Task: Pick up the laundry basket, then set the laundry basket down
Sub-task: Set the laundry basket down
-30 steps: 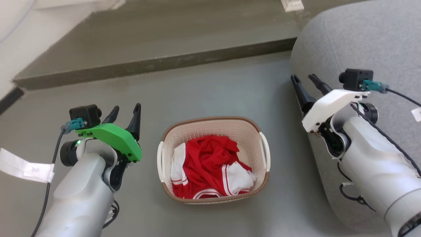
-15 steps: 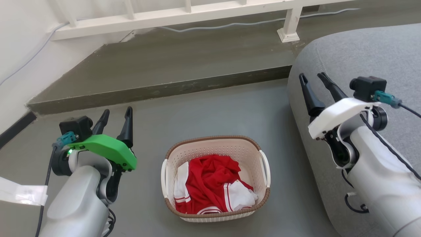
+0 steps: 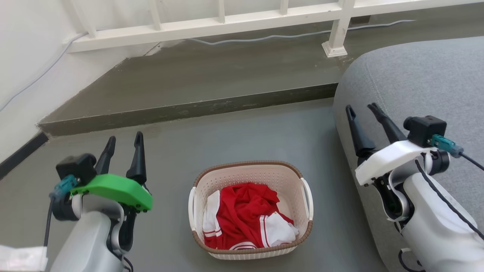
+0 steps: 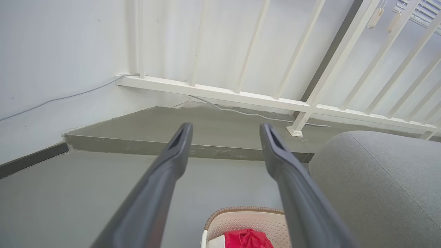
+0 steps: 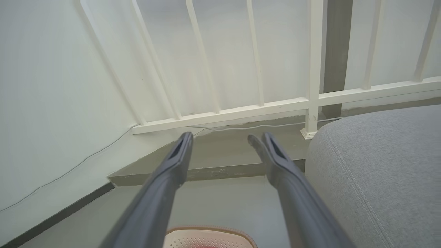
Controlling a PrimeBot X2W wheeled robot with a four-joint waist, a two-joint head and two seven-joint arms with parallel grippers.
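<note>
The laundry basket (image 3: 291, 177), cream with a brown woven-look rim and white side handles, stands on the grey floor at the lower middle of the head view, with red and white clothes (image 3: 245, 217) in it. Its far rim also peeks in at the bottom of the left wrist view (image 4: 241, 220) and of the right wrist view (image 5: 206, 236). My left gripper (image 3: 123, 141) hangs open to the basket's left, well apart from it. To the basket's right my right gripper (image 3: 363, 109) is open too, over the sofa's edge. Neither holds anything.
A grey sofa (image 3: 416, 83) fills the right side, close to the basket. Behind the basket runs a raised concrete step (image 3: 189, 109), with a white railing (image 3: 227, 22) and a cable (image 3: 283, 36) beyond it. A white wall (image 3: 22, 56) closes the left.
The head camera has tilted up, so the railing came into view and the basket sits lower in the picture. Both grippers stay open and the basket stays on the floor.
</note>
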